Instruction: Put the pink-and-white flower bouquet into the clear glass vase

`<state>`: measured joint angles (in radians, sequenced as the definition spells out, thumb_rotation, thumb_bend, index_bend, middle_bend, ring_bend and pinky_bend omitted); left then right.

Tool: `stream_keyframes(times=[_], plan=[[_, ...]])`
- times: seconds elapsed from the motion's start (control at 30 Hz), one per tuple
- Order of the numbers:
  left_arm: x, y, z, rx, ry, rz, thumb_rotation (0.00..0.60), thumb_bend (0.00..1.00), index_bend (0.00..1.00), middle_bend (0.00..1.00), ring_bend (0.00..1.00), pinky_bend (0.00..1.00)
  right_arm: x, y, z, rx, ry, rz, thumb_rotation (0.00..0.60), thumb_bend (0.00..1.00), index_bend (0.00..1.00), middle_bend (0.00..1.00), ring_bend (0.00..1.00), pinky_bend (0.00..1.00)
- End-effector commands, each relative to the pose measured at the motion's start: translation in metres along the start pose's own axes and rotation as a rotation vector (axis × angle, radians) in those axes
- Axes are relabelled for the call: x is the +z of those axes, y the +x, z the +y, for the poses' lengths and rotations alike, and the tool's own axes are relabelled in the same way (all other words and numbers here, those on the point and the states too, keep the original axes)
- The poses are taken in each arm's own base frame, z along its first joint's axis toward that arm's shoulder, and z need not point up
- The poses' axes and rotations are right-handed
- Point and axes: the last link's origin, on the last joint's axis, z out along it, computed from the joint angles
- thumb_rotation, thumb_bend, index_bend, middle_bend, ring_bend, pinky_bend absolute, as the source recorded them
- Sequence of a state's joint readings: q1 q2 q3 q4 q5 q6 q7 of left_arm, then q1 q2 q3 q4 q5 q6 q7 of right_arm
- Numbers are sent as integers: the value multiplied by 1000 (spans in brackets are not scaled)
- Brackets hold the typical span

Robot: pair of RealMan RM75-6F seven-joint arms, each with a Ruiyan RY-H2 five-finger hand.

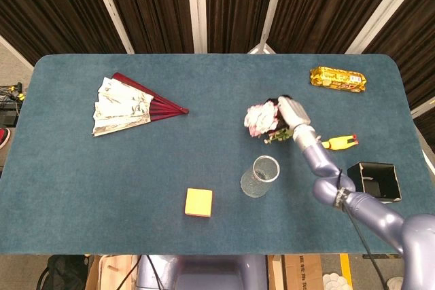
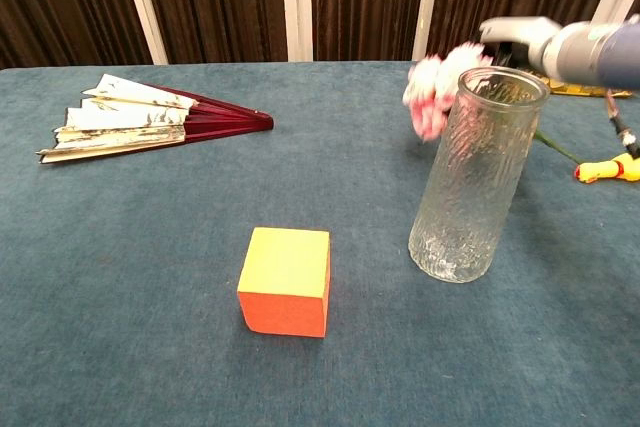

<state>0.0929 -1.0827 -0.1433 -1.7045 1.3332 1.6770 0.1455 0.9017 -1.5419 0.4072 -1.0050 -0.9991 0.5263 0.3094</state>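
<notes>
Right hand (image 1: 291, 111) grasps the pink-and-white flower bouquet (image 1: 261, 119), fingers closed around it near the blooms; exact finger lay not readable from either view. In the chest view the bouquet (image 2: 436, 93) hangs clear of the blue table (image 1: 102, 168), blossoms showing just behind and left of the rim of the clear glass vase (image 2: 474, 175), so the pick-up looks done. Leaves trail below the hand in the head view, and the stem runs off right toward the small yellow toy, away from the vase (image 1: 260, 176), which stands upright and empty nearer the robot, apart from the bouquet. Left hand not in view in either camera. Judged progress: grasp and lift complete; transport, alignment and insertion all remain. What is left, as I read it: bring the bouquet over the vase mouth, tip it so the stems point down, lower the stems inside, then let go. The stems lie more sideways than vertical at present, so reorienting seems the harder part, and the tall narrow vase could be knocked if the stems catch its rim. Elsewhere on the table: folded paper fan (image 1: 129, 104) far left, yellow-and-orange block (image 1: 198, 202) near the front edge, yellow snack packet (image 1: 338, 79) at the far right, small yellow toy (image 1: 338, 142) and black open box (image 1: 376, 180) beside the right arm.
</notes>
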Motion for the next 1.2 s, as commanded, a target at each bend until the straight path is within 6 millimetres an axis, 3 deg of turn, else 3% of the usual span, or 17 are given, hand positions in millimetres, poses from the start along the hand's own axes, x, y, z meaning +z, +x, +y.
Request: stream_keyframes(times=[0.03, 0.3, 0.53, 0.67, 0.83, 1.2], plan=[[1, 0, 1, -3, -4, -1, 600, 249, 105, 0, 0, 23, 0, 25, -7, 72, 16, 49, 600, 68, 525, 469, 475, 87], [2, 0, 0, -19, -4, -3, 600, 249, 105, 0, 0, 23, -12, 89, -35, 438, 90, 130, 600, 68, 524, 469, 475, 87], [2, 2, -1, -35, -17, 0, 600, 248, 105, 0, 0, 23, -50, 142, -73, 645, 236, 182, 600, 68, 525, 469, 475, 87], [0, 3, -1, -49, -33, -7, 600, 249, 105, 0, 0, 23, -75, 164, -91, 657, 294, 210, 600, 68, 527, 469, 475, 87], [-3, 6, -2, -70, -48, -11, 600, 249, 105, 0, 0, 23, -105, 176, -119, 753, 369, 261, 600, 68, 527, 469, 475, 87], [-2, 13, -10, -112, -59, 7, 600, 249, 106, 0, 0, 23, -150, 169, -180, 851, 425, 299, 600, 68, 527, 469, 475, 87]])
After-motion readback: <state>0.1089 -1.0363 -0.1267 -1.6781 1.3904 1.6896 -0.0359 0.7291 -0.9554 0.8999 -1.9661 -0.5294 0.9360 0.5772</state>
